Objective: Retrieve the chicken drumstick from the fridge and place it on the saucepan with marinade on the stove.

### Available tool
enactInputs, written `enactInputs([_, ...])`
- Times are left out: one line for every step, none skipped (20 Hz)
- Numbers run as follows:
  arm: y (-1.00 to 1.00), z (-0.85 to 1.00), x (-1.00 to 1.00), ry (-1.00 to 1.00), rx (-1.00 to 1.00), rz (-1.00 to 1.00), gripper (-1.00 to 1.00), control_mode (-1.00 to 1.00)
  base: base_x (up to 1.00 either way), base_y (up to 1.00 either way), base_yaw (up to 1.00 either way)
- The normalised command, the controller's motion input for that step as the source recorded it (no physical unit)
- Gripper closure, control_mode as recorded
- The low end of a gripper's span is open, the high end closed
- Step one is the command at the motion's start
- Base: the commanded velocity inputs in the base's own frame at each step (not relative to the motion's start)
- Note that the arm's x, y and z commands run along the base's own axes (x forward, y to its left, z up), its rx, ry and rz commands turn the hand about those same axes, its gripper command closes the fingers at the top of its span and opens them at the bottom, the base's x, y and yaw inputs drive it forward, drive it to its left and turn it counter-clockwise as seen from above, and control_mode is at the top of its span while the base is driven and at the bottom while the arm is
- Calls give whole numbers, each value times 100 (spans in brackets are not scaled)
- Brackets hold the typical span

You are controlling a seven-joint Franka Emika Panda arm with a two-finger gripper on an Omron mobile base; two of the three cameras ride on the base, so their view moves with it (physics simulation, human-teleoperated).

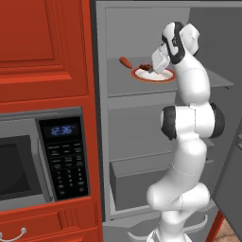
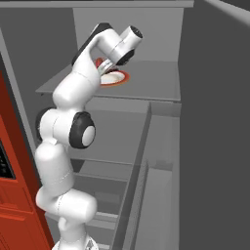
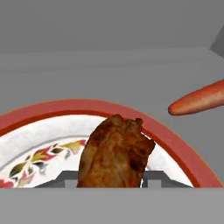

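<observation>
Hand view, nearest first: the claw (image 3: 109, 183) has its two dark finger tips (image 3: 65, 179) low in the picture, one on each side of the chicken drumstick (image 3: 116, 151). The tips stand open on either side of the meat, so the claw has not closed on it yet, though the tips themselves are partly cut off at the bottom. The drumstick is a brown lumpy piece and it lies on the plate (image 3: 48, 131), a white dish with an orange-red rim and a leaf pattern. Beyond the plate's rim, toward the right, a short orange stick (image 3: 199, 98) lies on the grey shelf (image 3: 109, 74), apart from the plate.

Left base view: the white arm (image 1: 186, 142) rises from the lower right and bends in over the upper shelf of the fridge (image 1: 142, 123), whose door stands open. Its hand hangs over the plate (image 1: 153, 74) and hides most of the meat; a bit of dark brown (image 1: 144, 67) shows at the plate's far edge. The orange stick (image 1: 125, 62) lies just left of the plate. Further left stands a microwave (image 1: 45, 158), set in red cabinets (image 1: 45, 47).

Right base view: the arm reaches from the lower left onto the same shelf, over the plate (image 2: 117, 78).
</observation>
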Motion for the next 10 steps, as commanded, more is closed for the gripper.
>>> enactInputs([31, 0, -2, -7, 0, -28, 100, -100, 0, 0, 0])
enactInputs([28, 0, -4, -6, 0, -28, 100, -100, 0, 0, 0])
enactInputs([19, 0, -8, -4, 0, -28, 100, -100, 0, 0, 0])
enactInputs([9, 0, -14, -5, 0, -28, 100, -100, 0, 0, 0])
enactInputs([5, 0, -19, -5, 1, -29, 100, -100, 0, 0, 0])
enactInputs([0, 0, -30, -5, 3, -31, 100, -100, 0, 0, 0])
enactInputs([0, 0, -34, -8, 3, -31, 100, -100, 0, 0, 0])
enactInputs([0, 0, -29, -10, 1, -30, 100, -100, 0, 0, 0])
enactInputs([0, 11, -31, -10, 0, -31, 100, -100, 0, 0, 0])
enactInputs([0, 16, -35, -10, 0, -31, 100, -100, 0, 0, 0])
